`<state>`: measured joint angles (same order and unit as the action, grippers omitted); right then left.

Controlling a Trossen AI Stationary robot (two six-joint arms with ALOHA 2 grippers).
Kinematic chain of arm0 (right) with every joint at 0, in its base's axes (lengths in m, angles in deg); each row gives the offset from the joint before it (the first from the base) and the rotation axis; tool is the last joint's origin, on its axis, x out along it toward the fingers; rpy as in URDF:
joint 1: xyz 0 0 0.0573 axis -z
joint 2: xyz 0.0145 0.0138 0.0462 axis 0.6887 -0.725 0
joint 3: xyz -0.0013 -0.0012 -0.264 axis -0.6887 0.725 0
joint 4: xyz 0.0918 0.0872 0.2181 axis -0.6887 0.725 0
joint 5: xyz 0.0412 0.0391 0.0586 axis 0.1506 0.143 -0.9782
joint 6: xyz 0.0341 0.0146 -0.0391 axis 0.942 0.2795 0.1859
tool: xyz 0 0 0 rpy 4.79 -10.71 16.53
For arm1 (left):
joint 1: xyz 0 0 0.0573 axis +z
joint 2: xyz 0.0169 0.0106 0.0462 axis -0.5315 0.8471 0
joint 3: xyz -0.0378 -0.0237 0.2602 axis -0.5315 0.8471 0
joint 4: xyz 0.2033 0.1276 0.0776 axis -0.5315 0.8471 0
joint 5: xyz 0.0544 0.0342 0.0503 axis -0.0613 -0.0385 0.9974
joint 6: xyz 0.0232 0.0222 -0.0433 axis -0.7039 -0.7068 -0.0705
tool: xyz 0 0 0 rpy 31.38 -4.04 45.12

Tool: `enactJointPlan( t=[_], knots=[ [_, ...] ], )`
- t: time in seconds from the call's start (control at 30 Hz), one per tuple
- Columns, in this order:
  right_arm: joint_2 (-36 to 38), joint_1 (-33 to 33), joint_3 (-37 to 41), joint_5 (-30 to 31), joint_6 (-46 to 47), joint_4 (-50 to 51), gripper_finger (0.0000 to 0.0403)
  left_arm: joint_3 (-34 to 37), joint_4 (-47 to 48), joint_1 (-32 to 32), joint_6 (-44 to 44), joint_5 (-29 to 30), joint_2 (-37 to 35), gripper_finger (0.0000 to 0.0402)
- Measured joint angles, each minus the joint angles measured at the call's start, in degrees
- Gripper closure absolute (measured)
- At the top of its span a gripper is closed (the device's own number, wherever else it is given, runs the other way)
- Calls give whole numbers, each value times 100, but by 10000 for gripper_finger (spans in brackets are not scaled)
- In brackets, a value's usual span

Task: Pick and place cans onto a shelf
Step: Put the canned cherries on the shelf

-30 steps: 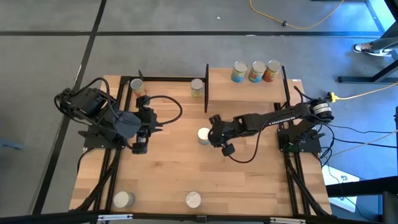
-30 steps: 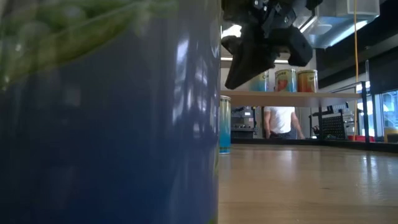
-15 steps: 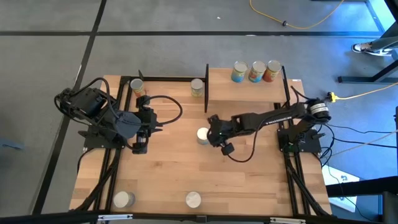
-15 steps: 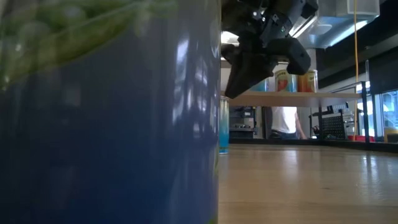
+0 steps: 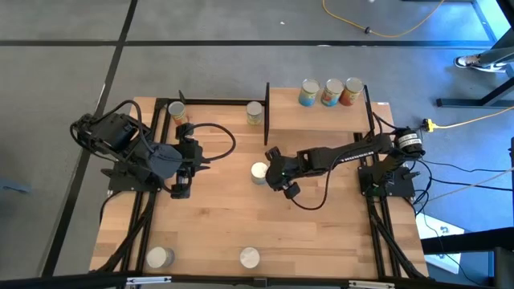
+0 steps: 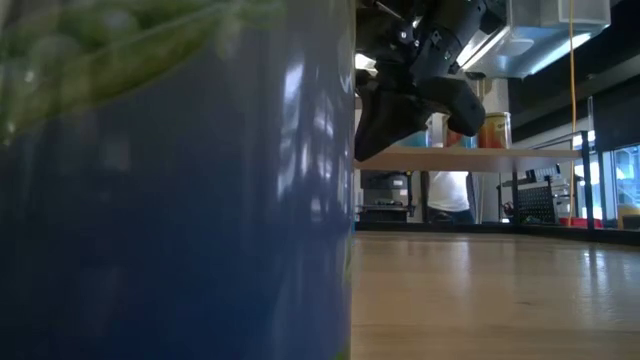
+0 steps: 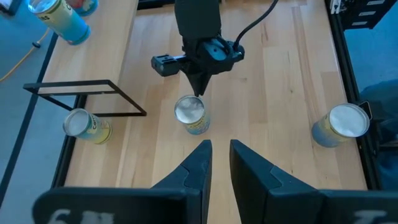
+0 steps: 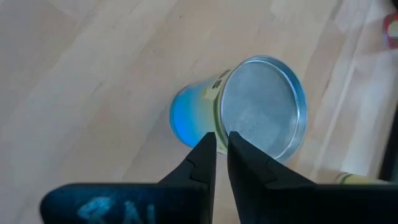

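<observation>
Right gripper nearer blue-labelled can.

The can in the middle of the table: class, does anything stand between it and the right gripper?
Nothing visible does. The right gripper hangs just above the can, its nearly closed fingers over the can's edge.

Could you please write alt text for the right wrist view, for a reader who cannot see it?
The right pincer, its two dark fingers nearly together, hangs above a small tin can with a silvery round top and blue-and-yellow label, standing upright on the light wooden tabletop.
</observation>
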<state>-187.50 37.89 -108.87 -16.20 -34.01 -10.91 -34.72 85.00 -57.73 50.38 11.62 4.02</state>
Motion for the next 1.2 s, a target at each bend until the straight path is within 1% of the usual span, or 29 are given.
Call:
enactJointPlan(
  t=[0.13,0.63,0.77,1.2],
  knots=[
    [-15,-98,-34,253,-176,26,361,0,2,0,0,-1,0,351],
    [-23,-189,-37,366,-494,-171,361,0,0,-2,0,-2,2,351],
    [-23,-246,-37,512,-561,-275,361,0,0,0,0,-2,2,351],
    [-47,-170,-47,255,-641,-240,361,0,0,-2,-2,-2,2,351]
  ],
)
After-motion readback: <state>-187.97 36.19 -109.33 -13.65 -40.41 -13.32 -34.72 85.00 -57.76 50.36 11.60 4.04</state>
